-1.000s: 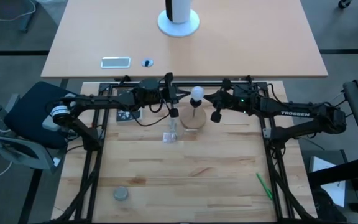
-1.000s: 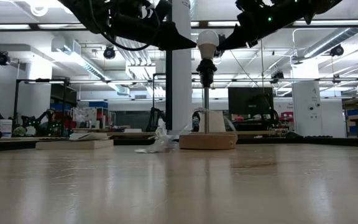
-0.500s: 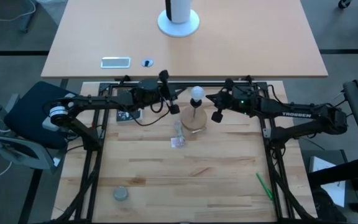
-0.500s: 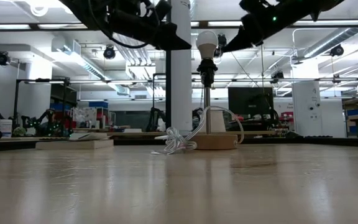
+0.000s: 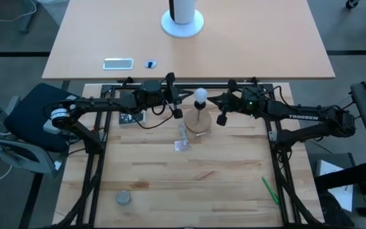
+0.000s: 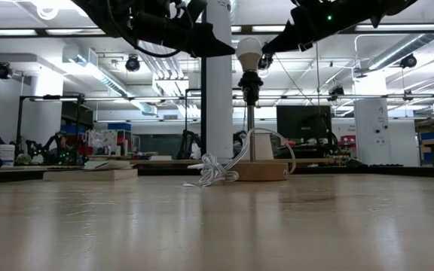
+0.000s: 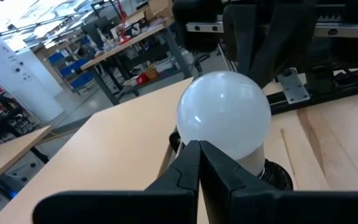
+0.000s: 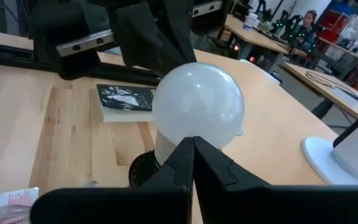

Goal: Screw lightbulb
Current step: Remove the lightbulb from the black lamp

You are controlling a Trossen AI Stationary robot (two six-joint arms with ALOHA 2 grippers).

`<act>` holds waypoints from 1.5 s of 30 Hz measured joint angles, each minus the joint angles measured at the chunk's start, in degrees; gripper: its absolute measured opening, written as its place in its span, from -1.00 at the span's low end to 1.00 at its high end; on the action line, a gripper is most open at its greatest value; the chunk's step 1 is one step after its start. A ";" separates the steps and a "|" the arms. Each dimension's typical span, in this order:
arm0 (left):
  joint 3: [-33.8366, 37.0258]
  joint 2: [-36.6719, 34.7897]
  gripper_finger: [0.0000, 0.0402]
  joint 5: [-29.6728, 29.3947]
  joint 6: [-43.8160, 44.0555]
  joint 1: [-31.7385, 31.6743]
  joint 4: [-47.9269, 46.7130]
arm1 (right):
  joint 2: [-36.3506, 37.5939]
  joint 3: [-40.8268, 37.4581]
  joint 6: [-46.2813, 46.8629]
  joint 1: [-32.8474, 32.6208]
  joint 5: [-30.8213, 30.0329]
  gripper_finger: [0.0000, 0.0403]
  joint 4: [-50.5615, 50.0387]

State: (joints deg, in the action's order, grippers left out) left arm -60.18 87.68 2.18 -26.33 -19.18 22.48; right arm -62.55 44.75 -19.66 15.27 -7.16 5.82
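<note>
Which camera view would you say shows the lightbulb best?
The left wrist view: the lightbulb is large in the frame, seated in its black socket. The right wrist view is similar. The low view shows its profile, small; the high view shows only its top.

Pretty tight around the lightbulb (image 5: 200, 96): left gripper (image 5: 177, 113) and right gripper (image 5: 220, 119) flank it, both closed. Bundled white cord sits just beside the wooden base (image 5: 198, 124); near tabletop (image 5: 189, 184) wide open.

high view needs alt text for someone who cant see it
A white lightbulb sits in a socket on a round wooden base at the table's far edge. The left end effector and right end effector, both shut, flank it without touching.
</note>
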 joint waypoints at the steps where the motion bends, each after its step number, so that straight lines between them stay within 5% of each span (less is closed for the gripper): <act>1: 0.00 0.00 -1.00 0.00 0.00 -0.03 0.01 | -0.25 0.00 0.01 0.00 0.00 -1.00 0.12; 18: 0.00 -0.05 -1.00 7.35 0.31 0.49 -0.13 | -0.74 0.00 0.11 1.31 -1.15 -1.00 0.55; 25: 0.00 -0.46 -1.00 5.69 0.31 0.44 -0.19 | -0.54 -0.13 0.37 2.03 -0.72 -1.00 -0.62; 30: 0.00 -0.85 -1.00 0.88 -0.14 0.44 -0.02 | 1.40 -0.22 2.00 1.97 -3.17 -1.00 -5.78; 34: 0.00 -0.71 -1.00 -4.33 -0.33 0.28 0.35 | 2.74 -0.22 2.00 1.62 0.78 -1.00 -4.96; 45: -0.02 0.99 -1.00 0.13 -0.63 0.52 1.74 | -0.17 -0.24 1.33 1.73 2.09 -1.00 0.26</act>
State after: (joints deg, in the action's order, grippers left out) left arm -60.20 88.67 2.31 -26.96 -18.66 24.22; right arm -62.72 44.51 -18.33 17.00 -5.06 6.08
